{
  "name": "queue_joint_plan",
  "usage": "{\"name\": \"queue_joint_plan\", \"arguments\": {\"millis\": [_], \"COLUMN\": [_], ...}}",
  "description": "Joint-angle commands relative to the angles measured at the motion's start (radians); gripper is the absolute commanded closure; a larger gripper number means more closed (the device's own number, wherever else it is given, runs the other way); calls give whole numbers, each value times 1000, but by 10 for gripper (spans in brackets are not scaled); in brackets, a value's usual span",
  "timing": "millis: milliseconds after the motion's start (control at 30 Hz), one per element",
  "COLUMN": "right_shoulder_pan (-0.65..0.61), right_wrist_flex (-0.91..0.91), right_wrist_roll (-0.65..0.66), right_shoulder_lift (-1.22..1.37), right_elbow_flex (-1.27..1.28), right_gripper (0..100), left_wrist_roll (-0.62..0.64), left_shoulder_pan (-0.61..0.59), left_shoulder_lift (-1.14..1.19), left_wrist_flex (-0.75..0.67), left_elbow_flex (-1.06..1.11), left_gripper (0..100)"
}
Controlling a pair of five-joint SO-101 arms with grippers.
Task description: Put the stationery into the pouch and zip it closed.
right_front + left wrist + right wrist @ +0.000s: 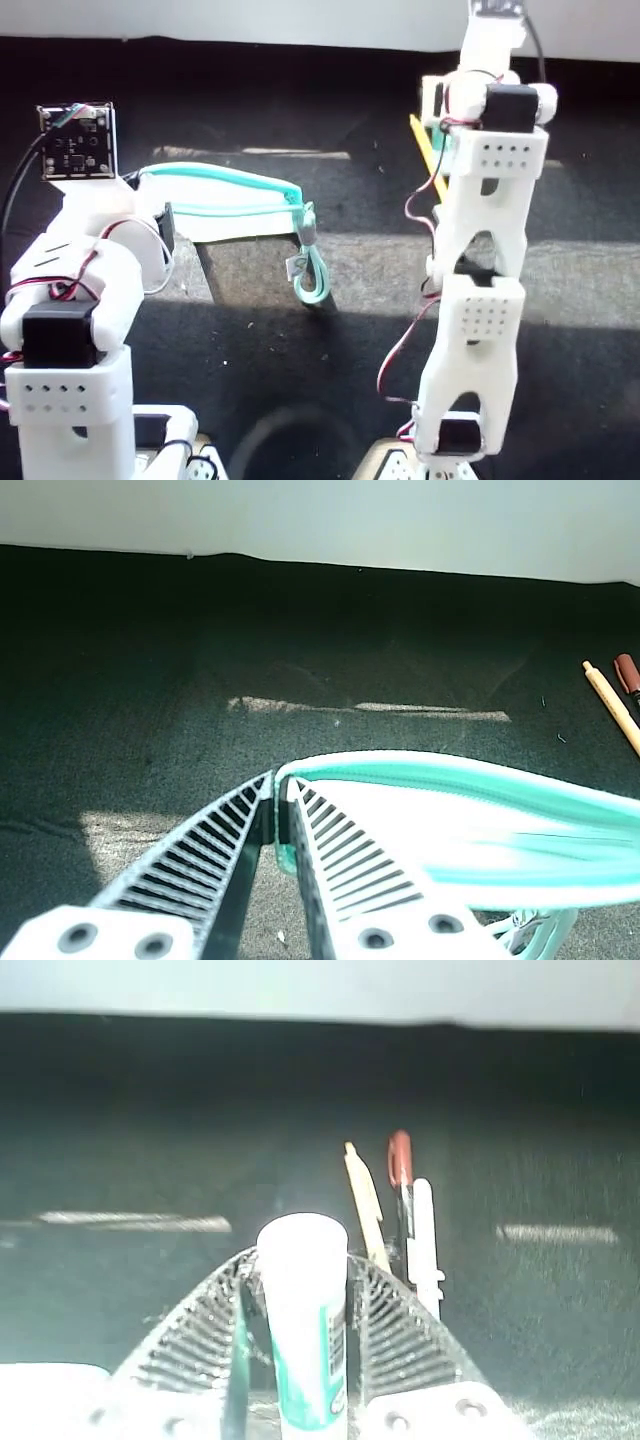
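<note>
**Item 1. Left hand (275, 790).** Pressed together, pinching the end of the pouch's (450, 820) teal zip rim. You appear to hold it this way to keep the mouth lifted off the bench (150, 680) and steady for loading.

**Item 2. Pouch.** Pale body with a teal zip, running out from your left hand toward the other arm's side. The two zip lines stand apart, so the mouth reads as open. The contents cannot be made out. A teal loop (312, 275) hangs from the end farthest from that hand.

**Item 3. Right hand (300, 1258).** Pinching a white tube (302, 1340) with a green label, its rounded end poking past the fingertips. It is likely the next piece meant for the pouch.

**Item 4. On the bench, just beyond the right hand.** A yellow pencil (362, 1200), a red-brown pen (400, 1160) and a white pen (424, 1240) lie close together, pointing away from the hand. None is packed yet.

**Item 5. Progress.** Early, by my judgement: loading comes before zipping.
</note>
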Motion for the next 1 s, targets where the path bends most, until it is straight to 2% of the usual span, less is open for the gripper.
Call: {"name": "queue_joint_plan", "arguments": {"millis": [0, 133, 300, 467, 667, 967], "right_shoulder_pan": [-116, -252, -410, -545, -593, -690], "right_wrist_flex": [8, 5, 5, 2, -71, -107], "right_wrist_roll": [-86, -123, -124, -121, -124, -121], "right_shoulder_lift": [-249, -380, -433, -464, -417, -387], "right_elbow_flex": [-44, -33, 102, 117, 116, 127], "right_gripper": [993, 993, 993, 993, 993, 993], "left_wrist_roll": [6, 6, 6, 8, 11, 132], "left_shoulder_pan": [-8, -8, -8, -8, -13, -8], "left_shoulder_lift": [8, 8, 8, 10, 10, 10], "left_wrist_flex": [5, 5, 5, -3, -3, -89], "left_elbow_flex": [16, 16, 18, 64, 64, 59], "left_gripper": [991, 991, 991, 991, 991, 991]}}
